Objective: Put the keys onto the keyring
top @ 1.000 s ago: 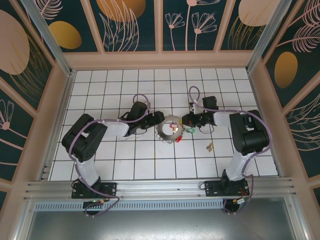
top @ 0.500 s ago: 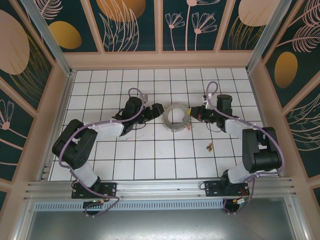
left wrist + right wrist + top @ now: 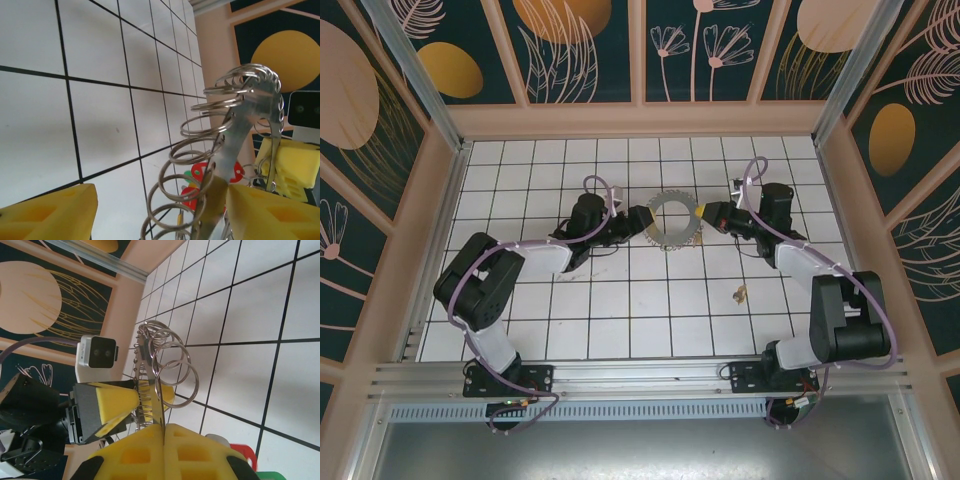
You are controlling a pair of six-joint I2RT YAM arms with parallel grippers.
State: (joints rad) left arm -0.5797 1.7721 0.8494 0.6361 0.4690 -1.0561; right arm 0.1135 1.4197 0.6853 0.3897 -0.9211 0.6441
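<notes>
The large, thin, silvery-grey metal keyring (image 3: pixel 673 218), its rim fringed with small wire loops, sat about half a tile row farther up the top view than half a second earlier, and well beyond where it hung a second earlier, when red and green key heads dangled plainly at its near edge. Both arms had risen with it over the white tiled floor (image 3: pixel 620 300).

The right gripper (image 3: pixel 705 214) was clamped on the ring's flat band, its yellow foam pads (image 3: pixel 135 455) pressed together around the metal. The left gripper (image 3: pixel 642 217) stood wide: one yellow pad (image 3: pixel 270 215) lay against the band, the other (image 3: pixel 50 215) well clear of it.

From above, the keys on the ring were too small to pick out. In the left wrist view, red key heads (image 3: pixel 200 172) and a sliver of green were half hidden behind the loops. In the right wrist view, a red head (image 3: pixel 243 450) and a green one (image 3: pixel 267 475) were cut off by the bottom edge.

A small brass-coloured key (image 3: pixel 740 293) lay apart on a tile near the right arm, its shape hard to make out.
</notes>
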